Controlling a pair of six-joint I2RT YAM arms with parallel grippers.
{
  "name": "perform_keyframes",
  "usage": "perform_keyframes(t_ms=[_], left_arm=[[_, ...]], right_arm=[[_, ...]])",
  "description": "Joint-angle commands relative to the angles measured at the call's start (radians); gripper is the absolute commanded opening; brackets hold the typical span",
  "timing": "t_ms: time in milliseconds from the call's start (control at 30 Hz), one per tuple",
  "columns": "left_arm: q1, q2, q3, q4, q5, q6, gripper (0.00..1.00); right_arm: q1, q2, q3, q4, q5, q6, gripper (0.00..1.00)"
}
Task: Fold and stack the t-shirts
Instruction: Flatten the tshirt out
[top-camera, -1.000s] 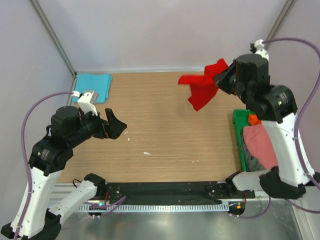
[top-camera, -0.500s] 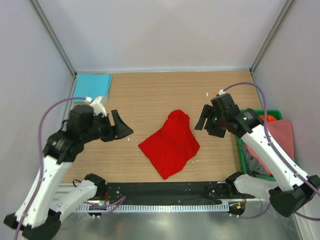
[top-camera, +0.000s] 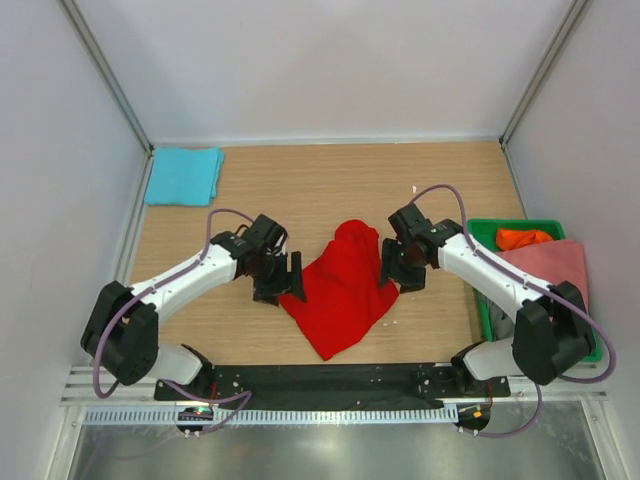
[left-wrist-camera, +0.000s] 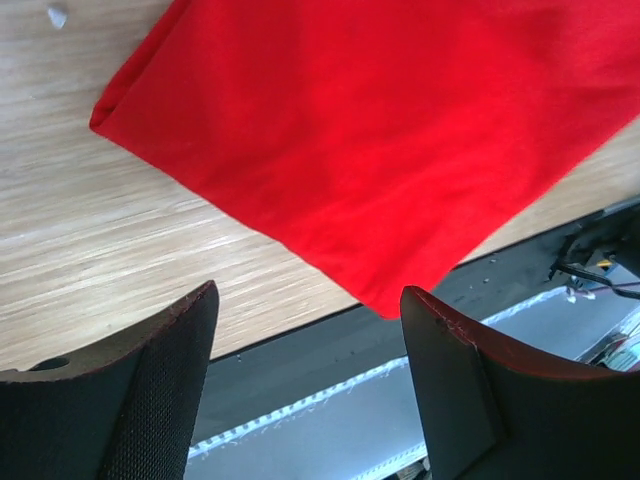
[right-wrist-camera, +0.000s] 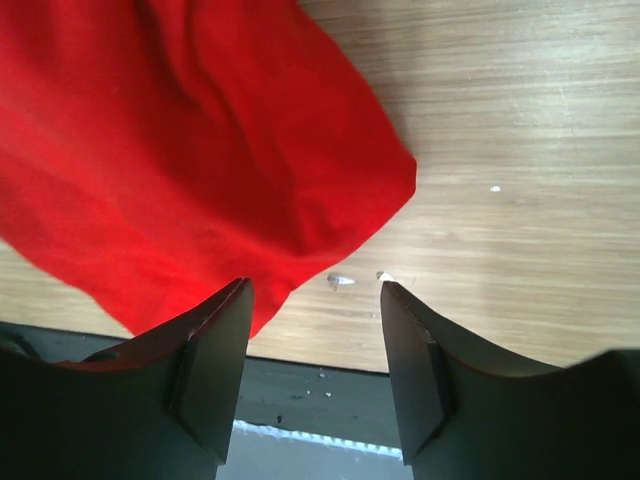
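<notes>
A bright red t-shirt (top-camera: 341, 288) lies crumpled on the wooden table, a little in front of centre. My left gripper (top-camera: 287, 286) sits low at its left edge, jaws open and empty; in the left wrist view the red cloth (left-wrist-camera: 380, 130) lies just beyond that gripper (left-wrist-camera: 308, 295). My right gripper (top-camera: 396, 274) is low at the shirt's right edge, also open with nothing held; the right wrist view shows the cloth (right-wrist-camera: 170, 170) ahead and left of it (right-wrist-camera: 313, 285). A folded turquoise t-shirt (top-camera: 183, 175) lies at the back left corner.
A green crate (top-camera: 510, 222) stands at the right edge of the table, with a salmon pink t-shirt (top-camera: 548, 268) and an orange one (top-camera: 520, 238) in it. The black rail (top-camera: 320, 378) runs along the table's near edge. Small white specks (right-wrist-camera: 340, 280) lie on the wood.
The right gripper held the red t-shirt up at the back right, then let it go onto the table. Both arms have since come down to the shirt's left and right edges.
</notes>
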Motion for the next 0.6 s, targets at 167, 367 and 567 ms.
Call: perform_keyframes(t_ms=[167,367,567], left_arm=[[-0.010,0.060,-0.091,0.153,-0.039,-0.058,0.73],[-0.010,0.197,-0.082,0.256,-0.012,-0.056,0.63],[-0.009,0.090,-0.033,0.195,-0.114,-0.058,0.52]], right_arm=[[-0.028,0.047,-0.085,0.268,-0.124,-0.070,0.59],[-0.027,0.101,-0.089,0.411,-0.269,-0.110,0.61],[-0.028,0.161,-0.027,0.371,-0.177,-0.104,0.01]])
